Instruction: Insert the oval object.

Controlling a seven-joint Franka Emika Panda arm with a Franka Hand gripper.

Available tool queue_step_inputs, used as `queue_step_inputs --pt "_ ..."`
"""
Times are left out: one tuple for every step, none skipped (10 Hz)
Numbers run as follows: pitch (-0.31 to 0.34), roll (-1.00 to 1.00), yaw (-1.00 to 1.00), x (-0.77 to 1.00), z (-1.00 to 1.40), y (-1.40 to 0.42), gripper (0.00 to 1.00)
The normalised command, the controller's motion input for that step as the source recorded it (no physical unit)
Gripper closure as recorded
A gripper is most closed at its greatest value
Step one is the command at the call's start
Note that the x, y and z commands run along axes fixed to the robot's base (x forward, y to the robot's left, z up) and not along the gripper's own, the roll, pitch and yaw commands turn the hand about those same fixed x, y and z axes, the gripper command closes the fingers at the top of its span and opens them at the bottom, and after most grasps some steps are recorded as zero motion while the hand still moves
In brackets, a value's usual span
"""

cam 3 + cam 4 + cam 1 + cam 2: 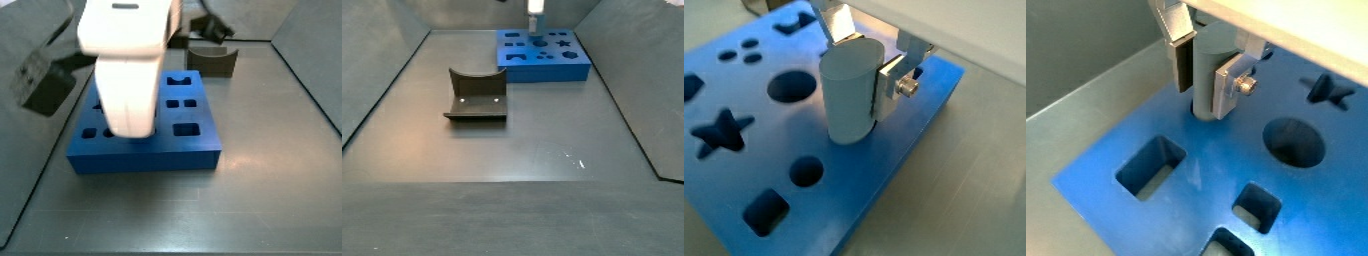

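My gripper point(866, 68) is shut on the oval object point(847, 98), a grey upright peg with an oval cross-section. It holds the peg over the blue block point(885, 165), which has several shaped holes. In a wrist view the gripper point(1203, 86) holds the peg point(1200, 58) with its lower end at the block's top face point(1193, 165), near one edge; I cannot tell whether it has entered a hole. In a side view the gripper point(536, 12) is above the block point(556, 68) at the far end. In a side view the arm hides the peg and much of the block point(147, 152).
The block has a star hole point(720, 133), a round hole point(791, 88) and a rectangular hole point(1150, 165) near the peg. The fixture point(476, 97) stands on the floor apart from the block; it also shows in a side view point(211, 58). Grey walls enclose the floor.
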Motion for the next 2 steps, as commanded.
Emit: queue_step_inputs --pt "-0.060 -0.08 0.00 0.00 -0.06 0.00 1.00" --pt "0.000 0.00 0.00 0.00 0.00 0.00 1.00"
